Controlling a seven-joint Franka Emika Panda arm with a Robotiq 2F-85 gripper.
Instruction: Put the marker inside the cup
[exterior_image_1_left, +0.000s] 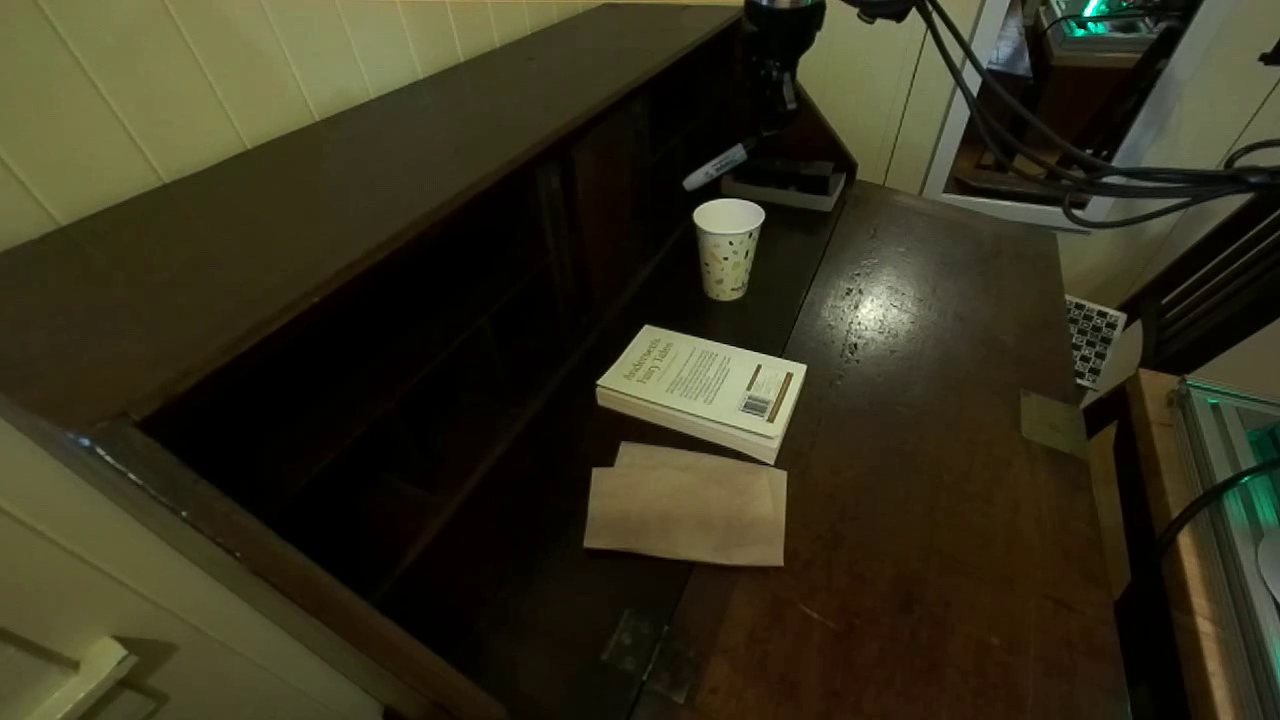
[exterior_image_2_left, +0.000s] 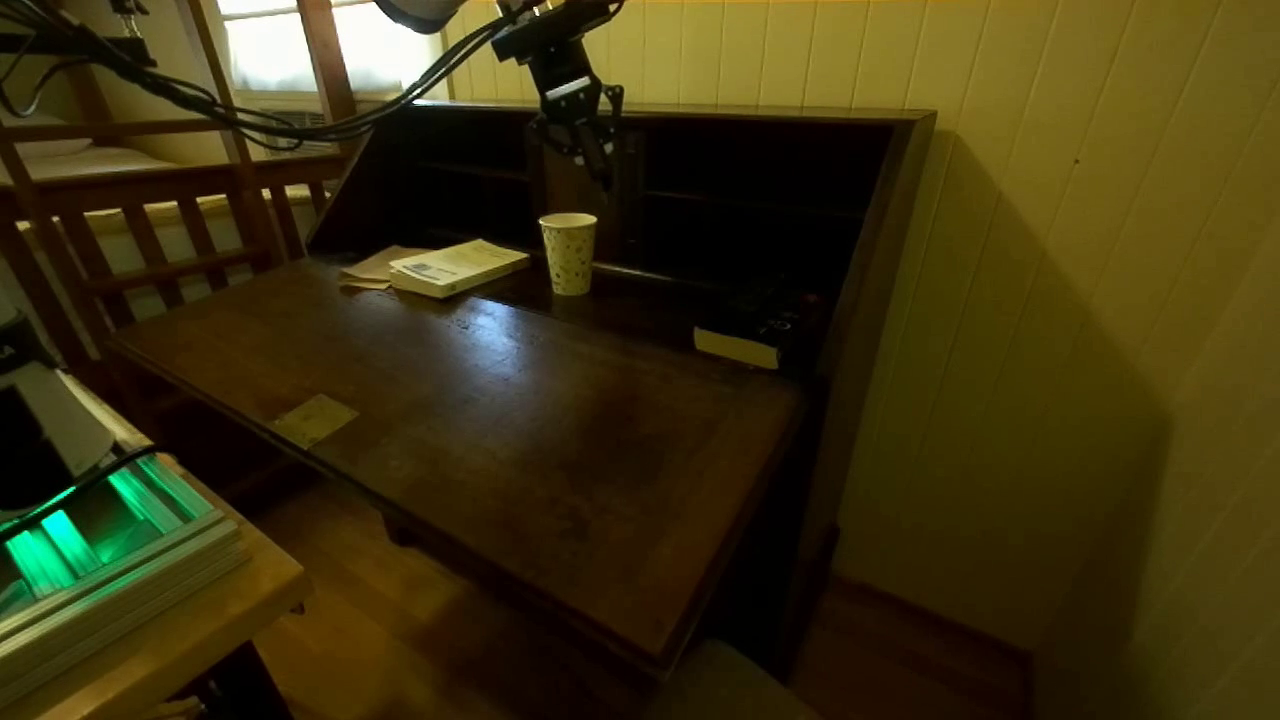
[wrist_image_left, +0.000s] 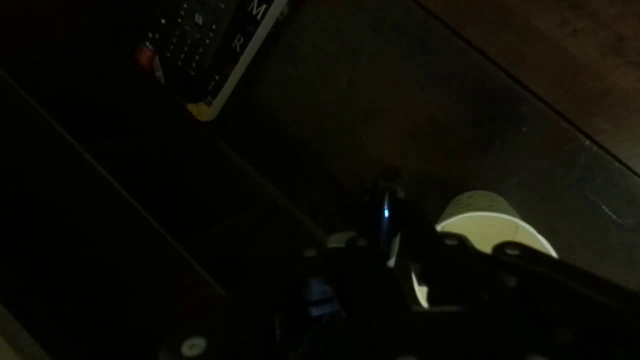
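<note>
1. Below the end effector (exterior_image_2_left: 603, 172), and off to one side, the cup (exterior_image_1_left: 729, 255) stands upright on the counter (exterior_image_1_left: 930, 500). Your wrist view puts it to the right of the grip, near but apparently not straight underneath.
2. Your end effector looks closed on the marker (exterior_image_1_left: 716, 167), pinching it toward one end so that its pale length sticks out; the contact itself is lost in shadow.
3. Watch the marker's long axis. It slopes out and down from the end effector, nearer level than upright, and seems to point past the cup's rim rather than into it. You will likely need to steepen it and shift sideways before lowering.
4. You can read that slope in an exterior view, from the marker (exterior_image_1_left: 705, 173). In an exterior view where the fingers (exterior_image_2_left: 598, 160) show above rim height, you cannot pick the marker out for sure.
5. Only the wrist view catches a bluish glint on what looks like the marker's dark end (wrist_image_left: 386, 214), though your end effector hides much of the cup's mouth there.
</note>
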